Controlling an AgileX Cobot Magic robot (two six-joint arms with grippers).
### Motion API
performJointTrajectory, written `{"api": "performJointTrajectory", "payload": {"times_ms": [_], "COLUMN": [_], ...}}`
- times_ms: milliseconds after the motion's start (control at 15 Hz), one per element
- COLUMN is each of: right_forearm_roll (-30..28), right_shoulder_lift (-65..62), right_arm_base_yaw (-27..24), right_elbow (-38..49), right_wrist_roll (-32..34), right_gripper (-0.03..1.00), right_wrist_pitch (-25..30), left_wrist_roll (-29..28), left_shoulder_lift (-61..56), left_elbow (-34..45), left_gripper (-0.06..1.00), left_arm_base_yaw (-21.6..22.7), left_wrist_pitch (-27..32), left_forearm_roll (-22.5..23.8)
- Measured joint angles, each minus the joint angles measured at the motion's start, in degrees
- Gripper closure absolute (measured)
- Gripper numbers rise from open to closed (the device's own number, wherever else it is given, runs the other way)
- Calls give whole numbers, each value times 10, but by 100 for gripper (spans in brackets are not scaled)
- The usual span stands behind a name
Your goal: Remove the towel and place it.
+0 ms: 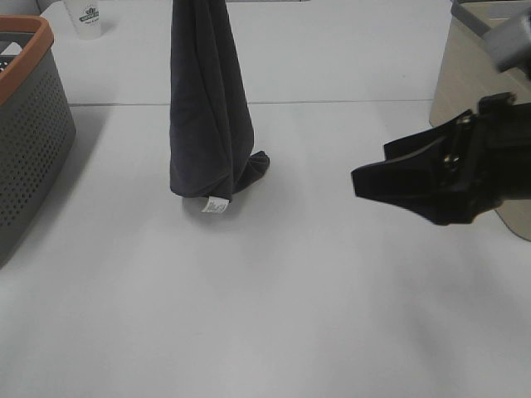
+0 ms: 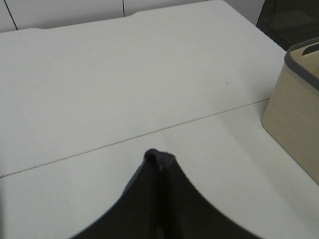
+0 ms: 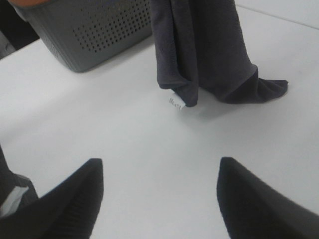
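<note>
Left tool (image 2: 159,159) clamped on hanging towel (image 1: 207,108), hem touching table (image 1: 290,298); right tool (image 3: 159,163) apart

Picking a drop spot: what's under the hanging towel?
Only white table shows around the towel; its lower end and tag rest on it. Whatever lies beneath that bunched end is covered.
</note>
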Motion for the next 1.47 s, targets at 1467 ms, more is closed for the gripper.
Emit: {"api": "performJointTrajectory", "payload": {"times_ms": [1467], "right_forearm_roll": [144], "right_shoulder_lift": [335], "right_arm_base_yaw": [195], "right_elbow": [-186], "right_wrist_roll": [-150], "right_gripper": [32], "right_wrist_pitch": [-206], "left_wrist_roll": [44], "left_shoulder_lift": [13], "left_elbow": [4], "left_gripper": [94], "left_arm_base_yaw": [-59], "left_wrist_pitch": [19], "left_forearm_roll": [-10]}}
